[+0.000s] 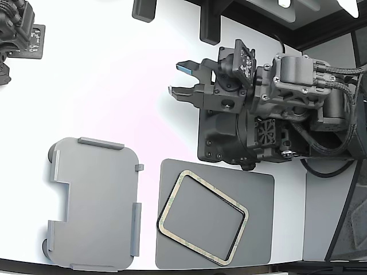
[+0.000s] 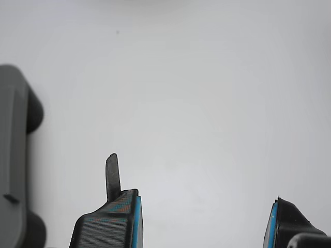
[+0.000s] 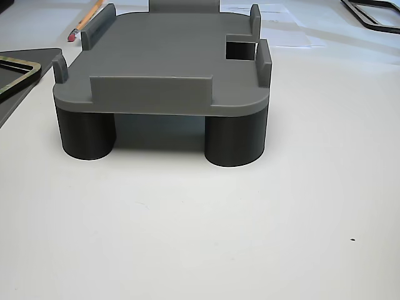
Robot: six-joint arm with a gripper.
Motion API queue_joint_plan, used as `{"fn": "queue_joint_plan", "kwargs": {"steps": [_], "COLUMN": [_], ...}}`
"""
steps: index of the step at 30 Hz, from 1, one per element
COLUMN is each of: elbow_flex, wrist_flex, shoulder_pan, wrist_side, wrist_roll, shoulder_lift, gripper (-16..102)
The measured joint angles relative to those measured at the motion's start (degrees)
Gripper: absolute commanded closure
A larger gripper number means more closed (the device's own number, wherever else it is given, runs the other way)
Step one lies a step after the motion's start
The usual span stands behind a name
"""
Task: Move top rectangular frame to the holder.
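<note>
The top rectangular frame (image 1: 202, 217), a thin tan ring with greenish mottling and an open centre, lies tilted on a dark grey mat (image 1: 258, 189) at the exterior view's lower middle; one corner of the frame (image 3: 15, 69) shows in the other view. The holder (image 1: 94, 203), a light grey tray with raised edge tabs and a stepped notch, stands to the frame's left on dark round feet (image 3: 234, 140), with nothing on it. My gripper (image 1: 180, 80) hangs open over bare white table, well above the frame in the exterior view. Its blue-padded fingertips (image 2: 135, 219) hold nothing.
The arm's dark body (image 1: 269, 114) and cables fill the exterior view's right. Another dark device (image 1: 17, 28) sits at the top left corner. A pencil (image 3: 84, 22) lies beyond the holder in the other view. The holder's edge (image 2: 13, 155) shows in the wrist view.
</note>
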Motion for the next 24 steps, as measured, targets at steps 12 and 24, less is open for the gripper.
{"fn": "queue_joint_plan", "kwargs": {"steps": [12,24], "elbow_flex": [-12.0,-23.1], "wrist_flex": [-6.7,7.8], "shoulder_pan": [13.1,27.5], "wrist_side": [11.8,14.0], "wrist_roll": [1.4,18.3], "shoulder_lift": [-19.3,-28.1], "gripper": [-14,-14]}}
